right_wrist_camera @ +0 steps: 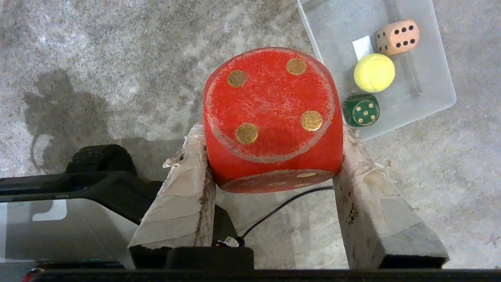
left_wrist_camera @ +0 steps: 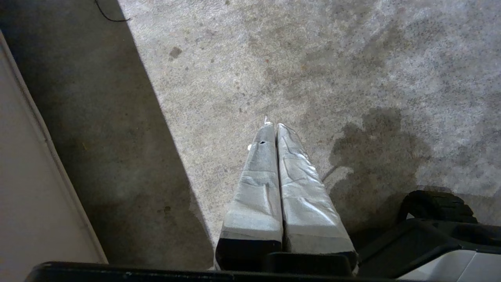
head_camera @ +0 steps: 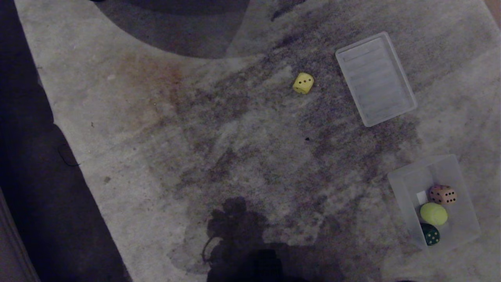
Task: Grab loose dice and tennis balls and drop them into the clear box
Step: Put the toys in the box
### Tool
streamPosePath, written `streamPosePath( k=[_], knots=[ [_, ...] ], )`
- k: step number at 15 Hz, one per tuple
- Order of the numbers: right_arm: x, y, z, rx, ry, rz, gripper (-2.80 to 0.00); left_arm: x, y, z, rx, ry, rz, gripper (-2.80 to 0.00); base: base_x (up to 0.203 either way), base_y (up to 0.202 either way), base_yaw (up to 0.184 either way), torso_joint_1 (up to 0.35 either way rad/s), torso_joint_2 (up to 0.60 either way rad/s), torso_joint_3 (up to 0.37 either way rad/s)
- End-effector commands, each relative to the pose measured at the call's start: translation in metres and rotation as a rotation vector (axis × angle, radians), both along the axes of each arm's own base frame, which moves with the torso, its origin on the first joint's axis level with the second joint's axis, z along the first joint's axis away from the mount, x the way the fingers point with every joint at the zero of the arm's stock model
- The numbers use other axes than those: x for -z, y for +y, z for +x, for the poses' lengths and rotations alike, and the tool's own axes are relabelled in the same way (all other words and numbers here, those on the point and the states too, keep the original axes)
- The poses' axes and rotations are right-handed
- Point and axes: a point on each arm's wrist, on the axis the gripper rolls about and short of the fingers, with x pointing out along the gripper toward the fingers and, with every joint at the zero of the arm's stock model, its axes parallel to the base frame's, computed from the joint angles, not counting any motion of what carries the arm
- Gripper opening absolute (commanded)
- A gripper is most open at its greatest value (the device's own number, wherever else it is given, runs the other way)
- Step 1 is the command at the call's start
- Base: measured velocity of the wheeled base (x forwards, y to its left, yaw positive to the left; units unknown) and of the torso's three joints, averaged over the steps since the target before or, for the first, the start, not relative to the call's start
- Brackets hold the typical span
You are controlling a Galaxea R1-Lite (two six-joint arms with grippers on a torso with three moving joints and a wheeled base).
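Dice: tan die [head_camera: 442, 194], dark green die [head_camera: 430, 234] & a tennis ball [head_camera: 433, 213] already sit in the clear box [head_camera: 407, 184]. We've got the red die [right_wrist_camera: 274, 117] clamped in our right gripper [right_wrist_camera: 274, 156], near the box; yellow die [head_camera: 303, 83] still loose beside the lid [head_camera: 375, 78]. Left gripper [left_wrist_camera: 274, 129] parked, jaws together. Floor's worn, stained grey carpet [head_camera: 195, 156], dimly lit.

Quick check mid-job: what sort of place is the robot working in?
Likely an indoor room, working on the floor: a worn, stained grey rug with darker bare floor beside it and a pale wall base at the edge. Toys lie loose, like the yellow die.
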Motion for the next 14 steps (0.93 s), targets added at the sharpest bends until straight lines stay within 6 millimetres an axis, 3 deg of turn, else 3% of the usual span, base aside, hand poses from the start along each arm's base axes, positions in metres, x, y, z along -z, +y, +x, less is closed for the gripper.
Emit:
streamPosePath(
  k=[1, 14],
  knots=[
    [0.0002, 0.0, 0.0002, -0.001, 0.007, 0.001, -2.8, 0.0003, 0.0, 0.0002, -0.001, 0.002, -0.003, -2.8, 0.0, 0.0, 0.0, 0.0, 0.0, 0.0],
    [0.0002, 0.0, 0.0002, 0.0, 0.007, -0.001, -2.8, 0.0005, 0.0001, 0.0002, -0.003, 0.003, -0.002, -2.8, 0.0, 0.0, 0.0, 0.0, 0.0, 0.0]
  ],
)
